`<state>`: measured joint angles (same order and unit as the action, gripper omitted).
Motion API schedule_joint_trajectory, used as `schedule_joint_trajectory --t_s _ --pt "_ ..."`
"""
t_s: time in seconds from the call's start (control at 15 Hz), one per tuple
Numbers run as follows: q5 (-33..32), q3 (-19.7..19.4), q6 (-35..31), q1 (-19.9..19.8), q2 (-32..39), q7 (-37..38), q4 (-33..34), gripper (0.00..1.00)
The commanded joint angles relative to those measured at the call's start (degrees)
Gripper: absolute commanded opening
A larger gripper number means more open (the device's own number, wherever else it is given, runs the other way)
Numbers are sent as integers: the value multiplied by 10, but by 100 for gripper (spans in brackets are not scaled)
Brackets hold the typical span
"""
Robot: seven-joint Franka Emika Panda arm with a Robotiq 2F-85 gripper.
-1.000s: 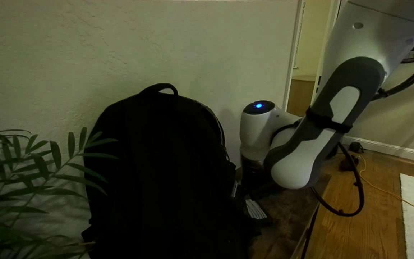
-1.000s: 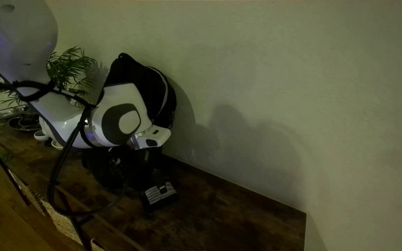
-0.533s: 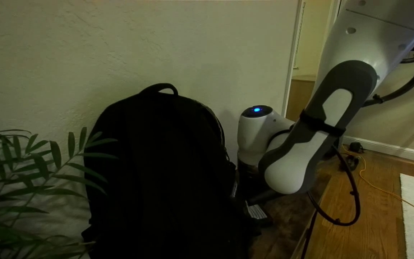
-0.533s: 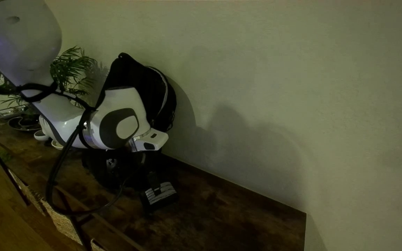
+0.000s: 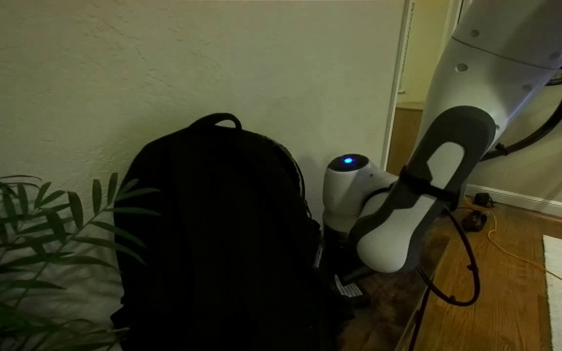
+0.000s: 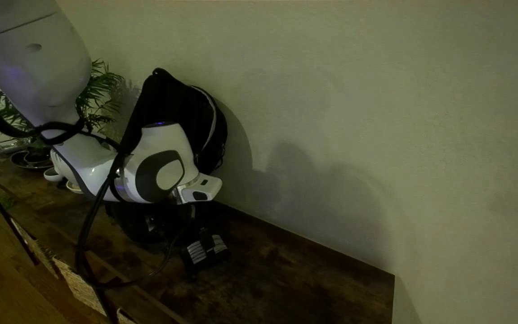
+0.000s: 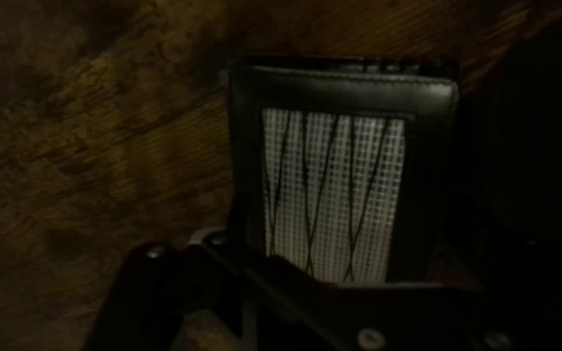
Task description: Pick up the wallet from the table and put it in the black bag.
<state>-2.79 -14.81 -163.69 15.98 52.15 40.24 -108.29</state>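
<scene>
The wallet (image 7: 330,195) is black with a white woven panel crossed by dark threads. It lies flat on the brown table (image 6: 295,288) and shows in both exterior views (image 5: 351,289) (image 6: 197,253), partly covered by a dark finger in an exterior view (image 6: 207,243). My gripper (image 7: 349,214) is open just above the wallet in the wrist view. Its left finger (image 7: 238,214) stands over the wallet's left border; the right finger is lost in the dark. Whether they touch the wallet I cannot tell. The black bag (image 5: 227,234), a backpack, stands upright against the wall beside the wallet (image 6: 178,103).
A leafy plant (image 5: 51,234) stands beyond the bag. A dark tray (image 6: 29,165) and a white bowl (image 6: 53,174) sit at the table's far end. A black cable (image 6: 83,234) loops from the arm past the table's front edge. The wall (image 6: 353,135) runs along the back.
The arm has come lower, and the wrist has sunk slightly toward the table. The dark finger has shifted over the wallet's panel. The wallet and the bag have not moved.
</scene>
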Motion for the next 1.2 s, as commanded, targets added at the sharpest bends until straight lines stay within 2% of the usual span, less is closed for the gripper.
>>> schedule_joint_trajectory --t_s 0.0,0.73,0.87,0.93,1.13 --pt "5 -19 -23 19 11 -18 1 72" --pt "12 -28 -33 29 8 -29 10 3" --pt "13 -28 -29 28 3 -29 6 1" --pt "13 -30 -26 30 1 -27 5 4" --pt "13 -27 -18 27 -18 -35 -3 3"
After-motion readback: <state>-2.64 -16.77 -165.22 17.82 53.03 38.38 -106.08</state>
